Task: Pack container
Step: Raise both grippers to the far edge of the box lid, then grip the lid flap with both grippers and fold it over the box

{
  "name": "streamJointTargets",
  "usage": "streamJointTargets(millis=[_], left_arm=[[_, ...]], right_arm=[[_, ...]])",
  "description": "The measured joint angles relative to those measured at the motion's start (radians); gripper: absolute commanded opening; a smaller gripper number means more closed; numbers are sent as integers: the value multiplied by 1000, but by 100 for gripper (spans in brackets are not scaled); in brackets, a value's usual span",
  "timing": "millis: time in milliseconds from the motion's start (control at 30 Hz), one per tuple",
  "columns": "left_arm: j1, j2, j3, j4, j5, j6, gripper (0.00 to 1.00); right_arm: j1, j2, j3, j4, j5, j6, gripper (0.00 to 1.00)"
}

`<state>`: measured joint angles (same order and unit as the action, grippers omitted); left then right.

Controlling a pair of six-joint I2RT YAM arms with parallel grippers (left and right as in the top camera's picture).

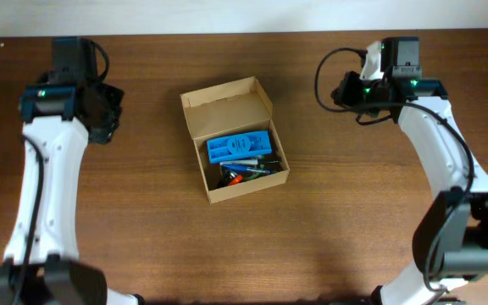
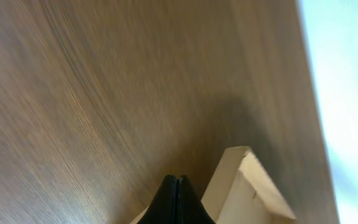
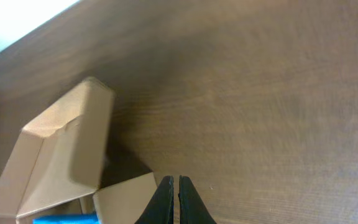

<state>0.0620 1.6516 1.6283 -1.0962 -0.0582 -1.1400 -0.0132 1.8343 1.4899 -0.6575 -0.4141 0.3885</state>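
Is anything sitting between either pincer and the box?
Nothing visible. Only bare table lies between the left pincer and the box, and between the right pincer and the box.

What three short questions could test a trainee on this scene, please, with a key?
1. True or false: the lid of the box is closed.
2. Which colour is the flat case in the box? A red, B blue, C green.
3. Does the left claw or the right claw hold anything?
Key: 1 false; 2 B; 3 no, both are shut and empty.
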Motion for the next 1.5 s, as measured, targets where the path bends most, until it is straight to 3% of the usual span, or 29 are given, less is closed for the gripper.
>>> streamJointTargets(millis=[200,367,800,1133,1500], left_arm=[[51,118,0,2,235,16,2],[50,164,0,2,333,19,2],[50,404,0,167,530,22,2],[39,557,0,220,661,22,2],[-29,608,0,317,738,22,2]], right_arm=[[1,18,1,15,-23,89,4],[19,27,1,36,-34,111,4],[31,301,8,246,-249,230,3],[121,363,8,437,-341,420,4],[185,416,8,480,-348,478,4]])
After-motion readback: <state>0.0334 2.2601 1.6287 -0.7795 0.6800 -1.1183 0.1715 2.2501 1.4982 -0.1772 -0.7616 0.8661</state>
